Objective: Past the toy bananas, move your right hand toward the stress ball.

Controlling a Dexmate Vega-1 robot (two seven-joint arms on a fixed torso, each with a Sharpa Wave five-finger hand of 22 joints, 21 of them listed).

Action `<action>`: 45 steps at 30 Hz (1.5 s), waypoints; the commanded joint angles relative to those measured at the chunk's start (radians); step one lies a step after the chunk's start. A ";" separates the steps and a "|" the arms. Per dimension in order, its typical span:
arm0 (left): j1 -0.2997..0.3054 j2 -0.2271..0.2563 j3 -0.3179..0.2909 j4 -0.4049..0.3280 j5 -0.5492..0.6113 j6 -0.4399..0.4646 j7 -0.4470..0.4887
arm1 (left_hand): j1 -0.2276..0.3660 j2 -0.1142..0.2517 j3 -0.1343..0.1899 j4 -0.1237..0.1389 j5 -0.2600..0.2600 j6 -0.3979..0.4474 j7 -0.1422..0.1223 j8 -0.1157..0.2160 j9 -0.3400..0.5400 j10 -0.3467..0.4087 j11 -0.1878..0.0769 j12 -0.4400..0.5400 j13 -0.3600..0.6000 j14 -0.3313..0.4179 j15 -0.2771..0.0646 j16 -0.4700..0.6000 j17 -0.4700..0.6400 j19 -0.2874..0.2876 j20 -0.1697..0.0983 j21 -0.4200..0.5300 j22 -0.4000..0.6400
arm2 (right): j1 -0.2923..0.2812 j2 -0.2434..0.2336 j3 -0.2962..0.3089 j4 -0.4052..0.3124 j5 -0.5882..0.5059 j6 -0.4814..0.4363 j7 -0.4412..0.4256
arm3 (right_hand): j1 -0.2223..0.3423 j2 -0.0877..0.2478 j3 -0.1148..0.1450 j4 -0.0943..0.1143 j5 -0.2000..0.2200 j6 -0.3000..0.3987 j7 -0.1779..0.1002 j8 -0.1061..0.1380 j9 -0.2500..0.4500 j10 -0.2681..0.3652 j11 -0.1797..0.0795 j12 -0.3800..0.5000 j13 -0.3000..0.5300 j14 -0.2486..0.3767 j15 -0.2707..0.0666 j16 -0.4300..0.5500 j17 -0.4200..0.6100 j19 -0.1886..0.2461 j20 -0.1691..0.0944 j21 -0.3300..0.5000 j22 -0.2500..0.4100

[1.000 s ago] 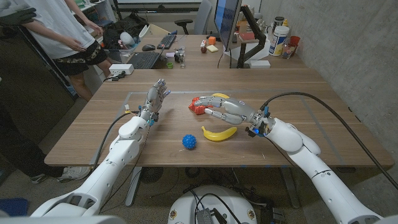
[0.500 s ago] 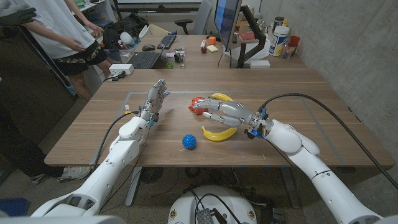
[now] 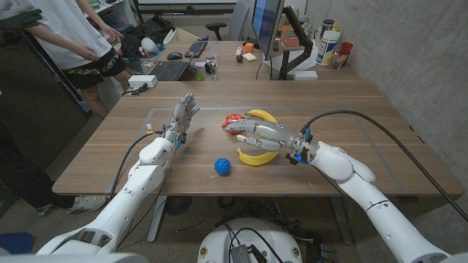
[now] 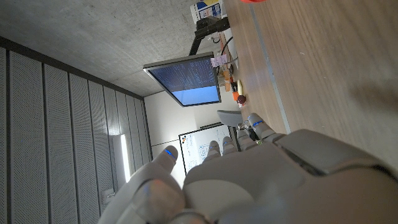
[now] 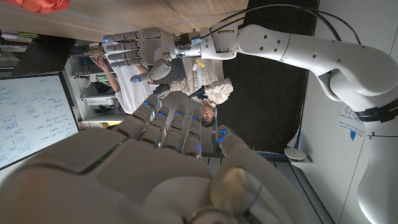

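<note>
The blue spiky stress ball (image 3: 223, 166) lies on the wooden table near its front edge. Two yellow toy bananas lie to its right: one (image 3: 257, 157) close to the ball, the other (image 3: 261, 115) farther back. My right hand (image 3: 257, 134) hovers between the two bananas, fingers stretched out toward the left, holding nothing, a short way behind and right of the ball. In the right wrist view the right hand (image 5: 168, 174) has its fingers extended. My left hand (image 3: 183, 117) stands at the left with fingers up and apart, also empty; the left hand (image 4: 249, 180) fills the lower left wrist view.
A red toy (image 3: 232, 119) lies just beyond my right fingertips, next to the far banana. A person (image 3: 80, 36) stands at the table's far left corner. Keyboards, a monitor (image 3: 267, 29) and bottles crowd the desk behind.
My right hand has shifted slightly toward the table's near side, so the far banana and red toy show more. The left hand and the ball have not moved.
</note>
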 commanded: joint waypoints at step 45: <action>0.017 0.002 0.001 -0.024 0.003 0.003 0.019 | -0.002 0.120 -0.007 -0.002 0.005 -0.003 -0.004 -0.001 0.004 -0.042 0.001 0.004 0.006 -0.054 -0.007 0.003 0.002 -0.058 -0.031 -0.008 0.002 | 0.012 -0.029 -0.056 0.007 -0.063 0.004 -0.004 | 0.040 0.040 0.010 -0.027 -0.006 -0.010 0.000 0.007 0.006 -0.010 0.001 0.003 0.001 -0.002 -0.038 0.000 0.003 0.000 -0.078 -0.003 0.004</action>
